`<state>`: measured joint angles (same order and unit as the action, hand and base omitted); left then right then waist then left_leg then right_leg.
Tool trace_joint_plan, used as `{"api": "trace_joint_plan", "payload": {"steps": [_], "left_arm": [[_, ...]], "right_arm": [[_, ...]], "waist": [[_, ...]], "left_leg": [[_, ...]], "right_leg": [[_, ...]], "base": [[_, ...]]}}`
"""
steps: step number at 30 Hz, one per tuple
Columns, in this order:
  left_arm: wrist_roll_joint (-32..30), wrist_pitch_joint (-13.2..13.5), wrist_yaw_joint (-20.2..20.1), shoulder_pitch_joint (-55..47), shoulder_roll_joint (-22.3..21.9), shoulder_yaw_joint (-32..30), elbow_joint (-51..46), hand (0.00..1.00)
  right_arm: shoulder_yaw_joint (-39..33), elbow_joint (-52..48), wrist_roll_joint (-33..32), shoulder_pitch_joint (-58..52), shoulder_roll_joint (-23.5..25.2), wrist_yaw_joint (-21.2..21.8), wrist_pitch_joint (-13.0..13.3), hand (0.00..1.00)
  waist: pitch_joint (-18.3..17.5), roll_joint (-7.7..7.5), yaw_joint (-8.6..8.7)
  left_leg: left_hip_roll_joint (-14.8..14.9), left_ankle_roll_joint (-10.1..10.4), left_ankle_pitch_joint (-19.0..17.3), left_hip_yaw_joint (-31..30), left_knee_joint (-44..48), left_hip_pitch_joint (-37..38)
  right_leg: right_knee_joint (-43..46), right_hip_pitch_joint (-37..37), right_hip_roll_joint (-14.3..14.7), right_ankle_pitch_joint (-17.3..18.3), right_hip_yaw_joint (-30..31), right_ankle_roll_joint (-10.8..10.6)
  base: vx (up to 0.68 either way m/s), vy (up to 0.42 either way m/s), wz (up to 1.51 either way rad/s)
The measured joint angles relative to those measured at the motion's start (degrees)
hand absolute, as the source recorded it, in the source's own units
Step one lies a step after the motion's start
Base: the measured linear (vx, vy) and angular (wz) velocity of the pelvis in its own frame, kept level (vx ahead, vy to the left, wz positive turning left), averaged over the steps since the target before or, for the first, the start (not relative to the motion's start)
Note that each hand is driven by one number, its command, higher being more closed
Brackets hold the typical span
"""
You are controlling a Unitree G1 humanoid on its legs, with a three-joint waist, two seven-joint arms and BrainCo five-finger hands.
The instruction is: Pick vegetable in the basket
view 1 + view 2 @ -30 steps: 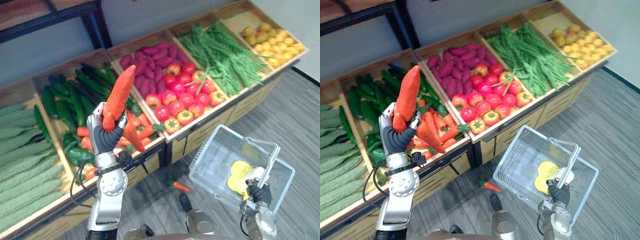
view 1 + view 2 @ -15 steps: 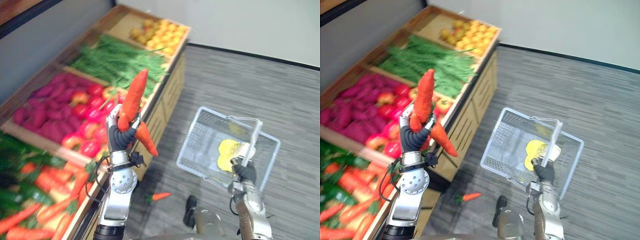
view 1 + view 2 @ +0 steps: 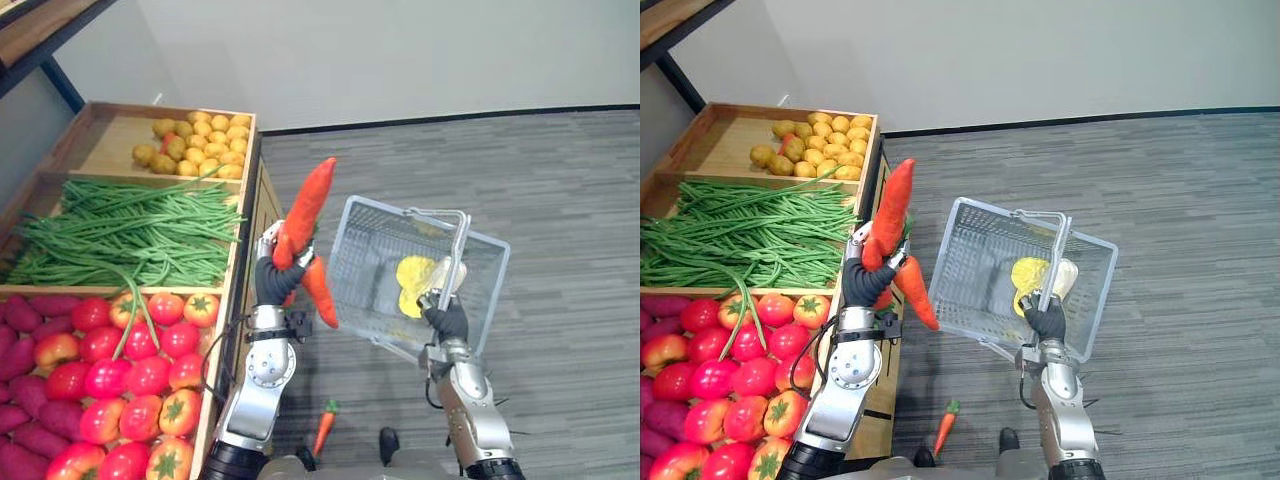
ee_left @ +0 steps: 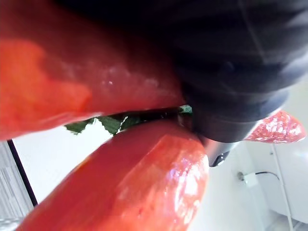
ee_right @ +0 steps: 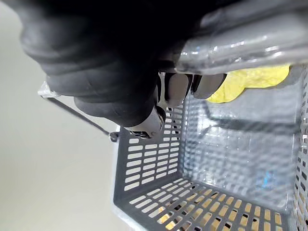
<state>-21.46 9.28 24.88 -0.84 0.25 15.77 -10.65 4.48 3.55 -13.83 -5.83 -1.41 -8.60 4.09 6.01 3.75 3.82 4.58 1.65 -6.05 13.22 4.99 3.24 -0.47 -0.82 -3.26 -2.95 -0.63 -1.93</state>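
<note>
Carrots (image 3: 305, 210), three, sit in the left hand (image 3: 272, 282), its fingers curled round them. They are held up just beside the grey basket (image 3: 365, 270), outside it. The right hand (image 3: 447, 320) is clenched on the basket handle (image 3: 453, 250). A yellow item (image 3: 412, 275) lies inside.

Left wrist view: the carrots press against the dark cover, with a leaf scrap (image 4: 110, 124) between them.

Right wrist view: fingers wrap over the handle, with the basket's slotted wall beyond.

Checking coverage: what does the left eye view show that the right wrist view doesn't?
Left eye view: left robot hand gripping three orange-red carrots, small orange carrot on the floor, green beans and tomatoes. Right wrist view: the grey plastic basket's slotted inside, close up. Both: right robot hand curled round its clear handle, yellow item inside.
</note>
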Motion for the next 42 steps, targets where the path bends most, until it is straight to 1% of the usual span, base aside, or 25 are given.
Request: {"api": "trace_joint_plan", "payload": {"steps": [4,5,8,10,12,15,17,18,23,24,27,29,30,33,35,37,39,42], "left_arm": [[2.1,0.0,-0.7,0.2,0.0,0.6,0.3,1.00],[3.6,0.0,-1.1,1.0,0.0,1.7,1.8,1.00],[6.2,0.0,-1.3,2.2,-0.2,3.0,5.5,1.00],[7.4,0.0,-1.4,2.2,-0.1,3.8,6.9,1.00],[8.7,-0.1,-2.3,3.2,-0.2,4.7,10.2,1.00],[10.4,-0.1,-2.3,5.6,-0.1,5.1,14.8,1.00],[10.6,-0.3,-2.3,6.8,0.0,5.2,17.1,1.00],[10.6,-0.4,-2.3,7.4,0.0,5.7,18.3,1.00],[10.6,-0.8,-2.4,8.8,0.1,8.4,21.9,1.00],[10.6,-1.4,-2.5,9.1,0.1,8.7,22.6,1.00],[10.6,-1.6,-3.1,9.2,0.1,9.4,24.8,1.00],[10.6,-1.7,-3.6,10.0,0.2,9.7,26.6,1.00],[10.6,-1.8,-3.6,10.7,0.2,10.2,27.9,0.00],[10.6,-2.6,-3.7,12.4,0.4,10.8,31.9,0.00],[10.4,-3.5,-4.3,12.4,0.8,10.8,34.7,0.00],[10.2,-4.0,-5.0,12.4,0.9,10.8,35.6,0.00],[9.6,-4.4,-6.0,12.1,1.1,10.8,35.9,0.00],[9.5,-4.4,-6.3,12.1,1.0,10.8,35.9,0.00]], "right_arm": [[1.7,-0.2,-2.0,0.9,0.4,0.9,0.0,1.00],[2.3,-0.7,-3.5,1.0,0.3,1.1,0.0,1.00],[4.2,-1.0,-5.9,1.0,0.3,1.2,0.0,1.00],[5.3,-1.0,-7.0,0.8,0.3,1.3,0.0,1.00],[7.1,-1.1,-9.3,0.2,-0.2,1.4,0.0,1.00],[9.4,-3.2,-12.9,-1.8,-0.5,2.0,0.0,1.00],[11.1,-3.8,-15.3,-2.9,-1.1,3.3,0.0,1.00],[12.0,-4.5,-17.7,-3.8,-1.8,4.2,0.0,1.00],[13.6,-4.5,-22.6,-5.4,-3.6,5.6,0.0,1.00],[14.3,-4.5,-24.0,-5.7,-3.9,6.0,-0.1,1.00],[17.4,-4.5,-26.7,-5.9,-4.8,6.2,-0.2,1.00],[19.3,-4.5,-28.7,-5.9,-5.2,6.6,-0.2,1.00],[20.0,-4.5,-29.5,-5.9,-5.4,6.8,-0.3,1.00],[21.7,-4.5,-32.0,-6.0,-6.0,7.9,-0.5,1.00],[23.7,-4.6,-34.0,-5.9,-6.0,9.1,-0.6,1.00],[24.5,-4.8,-35.2,-5.9,-6.0,10.0,-0.6,1.00],[24.6,-5.3,-36.4,-5.9,-6.1,10.1,-0.6,1.00],[24.5,-6.5,-37.4,-5.9,-6.3,10.1,-0.6,1.00]], "waist": [[-0.1,-0.01,0.32],[-0.3,-0.03,0.24],[-0.5,-0.08,0.53],[-1.1,-0.08,0.70],[-1.9,-0.10,0.99],[-2.4,-0.28,1.28],[-2.8,-0.57,1.66],[-2.8,-0.65,1.71],[-2.8,-0.67,1.95],[-2.8,-0.67,2.12],[-2.8,-0.69,3.33],[-2.9,-0.90,3.43],[-2.9,-0.99,3.34],[-2.8,-1.32,3.72],[-2.9,-2.21,4.68],[-2.9,-2.46,4.73],[-2.9,-2.50,4.71],[-2.9,-2.49,4.76]], "left_leg": [[0.0,0.2,0.1,1.9,-2.0,1.6],[0.0,0.3,0.2,2.6,-2.3,1.7],[0.1,0.5,0.3,3.0,-3.1,2.1],[0.1,0.5,0.3,3.5,-3.2,2.1],[0.1,0.5,0.3,3.6,-3.4,2.2],[0.1,0.7,0.4,4.0,-4.1,2.5],[0.0,0.7,0.4,4.1,-4.1,2.4],[0.0,0.7,0.4,4.2,-4.1,2.3],[-0.2,0.7,0.5,4.5,-4.6,1.9],[-0.2,0.7,0.5,4.6,-4.7,1.7],[-0.2,0.7,0.5,5.0,-4.9,1.9],[-0.3,0.7,0.5,5.6,-5.0,1.9],[-0.3,0.7,0.5,6.0,-5.0,1.8],[-0.5,0.7,0.5,6.5,-5.0,1.9],[-0.6,0.7,0.4,6.8,-5.0,1.9],[-0.6,0.7,0.4,7.1,-5.0,1.9],[-0.6,0.7,0.4,7.6,-5.0,1.8],[-0.7,0.7,0.4,7.7,-5.0,1.9]], "right_leg": [[-0.5,0.1,0.1,-0.1,1.6,-0.2],[-1.1,0.2,0.2,-0.4,2.3,-0.6],[-1.5,0.2,0.4,-0.4,2.5,-0.7],[-1.8,0.2,0.4,-0.5,2.7,-0.8],[-1.9,0.2,0.5,-0.5,2.8,-0.8],[-2.1,0.2,0.5,-0.5,2.9,-0.8],[-2.8,0.2,0.4,-0.7,3.2,-1.0],[-2.9,0.2,0.4,-0.7,3.6,-1.1],[-3.0,1.1,0.4,-0.7,4.0,-1.1],[-3.1,1.3,0.4,-0.8,4.0,-1.1],[-3.1,1.4,0.4,-0.8,4.2,-1.1],[-3.1,1.8,0.4,-0.9,4.7,-1.1],[-3.1,2.0,0.4,-1.1,5.2,-1.2],[-3.1,2.2,0.2,-1.4,5.6,-1.4],[-3.1,2.4,0.2,-1.4,5.8,-1.4],[-3.1,2.6,0.2,-1.4,6.1,-1.4],[-3.1,3.0,0.2,-1.6,6.9,-1.5],[-3.1,3.0,0.3,-1.6,7.0,-1.5]], "base": [[0.03,0.020,-0.27],[0.01,-0.006,-0.18],[-0.01,-0.011,-0.11],[-0.01,-0.009,-0.09],[-0.01,-0.004,-0.03],[-0.01,-0.001,-0.01],[-0.02,-0.002,-0.08],[-0.01,-0.001,-0.07],[0.00,-0.003,-0.05],[0.02,-0.003,-0.07],[0.02,0.002,-0.05],[0.00,0.007,-0.14],[-0.02,0.007,-0.15],[-0.04,0.005,-0.10],[-0.06,-0.018,-0.07],[-0.04,-0.022,-0.10],[-0.05,-0.026,-0.16],[-0.02,-0.016,-0.03]]}}
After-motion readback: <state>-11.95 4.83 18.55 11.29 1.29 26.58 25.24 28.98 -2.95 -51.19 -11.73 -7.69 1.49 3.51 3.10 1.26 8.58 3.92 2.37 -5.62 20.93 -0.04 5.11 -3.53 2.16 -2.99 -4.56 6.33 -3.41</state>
